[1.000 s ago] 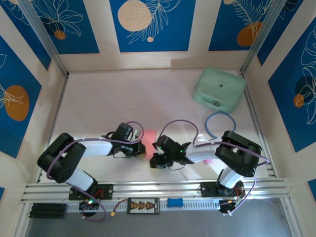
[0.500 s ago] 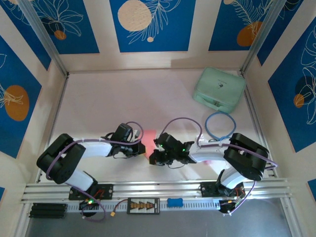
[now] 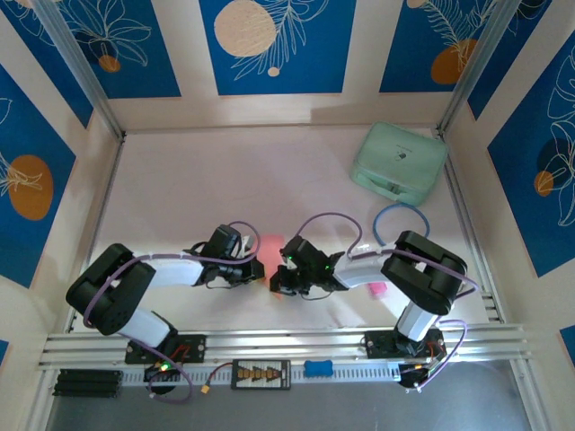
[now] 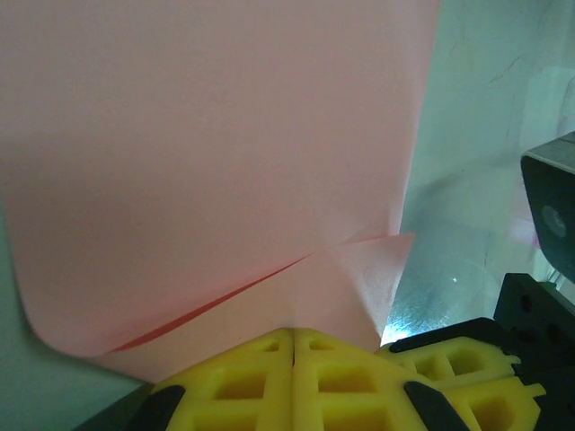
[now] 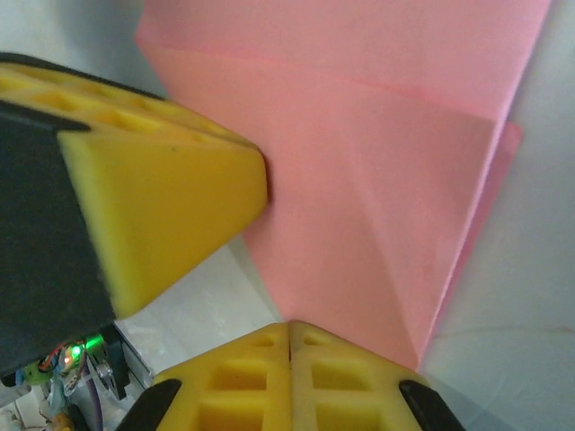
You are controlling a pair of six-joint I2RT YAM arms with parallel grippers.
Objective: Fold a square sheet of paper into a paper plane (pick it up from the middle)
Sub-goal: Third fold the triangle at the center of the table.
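Top view: the thin, matte salmon-pink square sheet of paper (image 3: pixel 270 246) is sitting in the lower centre of the frame, on the pale desk (image 3: pixel 225 180), in the narrow gap where the two wrists are meeting. The left arm (image 3: pixel 162 268) is reaching in from the lower left and the right arm (image 3: pixel 368 268) from the lower right. A mint-green rounded case (image 3: pixel 399 162) is lying at the upper right of the desk, well apart from the sheet. A blue cable loop (image 3: pixel 402 217) is lying just below the case, and a small bright-pink object (image 3: pixel 378 289) is peeking out beside the right arm.

Left wrist view: the left jaws are pressing together, their yellow fingertips (image 4: pixel 243 377) meeting at the bottom centre and pinching the lower edge of the square sheet of paper (image 4: pixel 207 153). The sheet is spreading over the upper left and centre. A diagonal crease is running from the lower left towards the centre right, and a small corner flap is jutting out at the right.

Right wrist view: the right jaws are likewise pressing together, with the yellow fingertips (image 5: pixel 234 382) pinching the sheet (image 5: pixel 377 180) at the bottom centre. The paper is rising into the upper right, showing a folded layer and a slanting crease. A yellow fingertip of the left arm (image 5: pixel 162 197) is touching the sheet's left edge.
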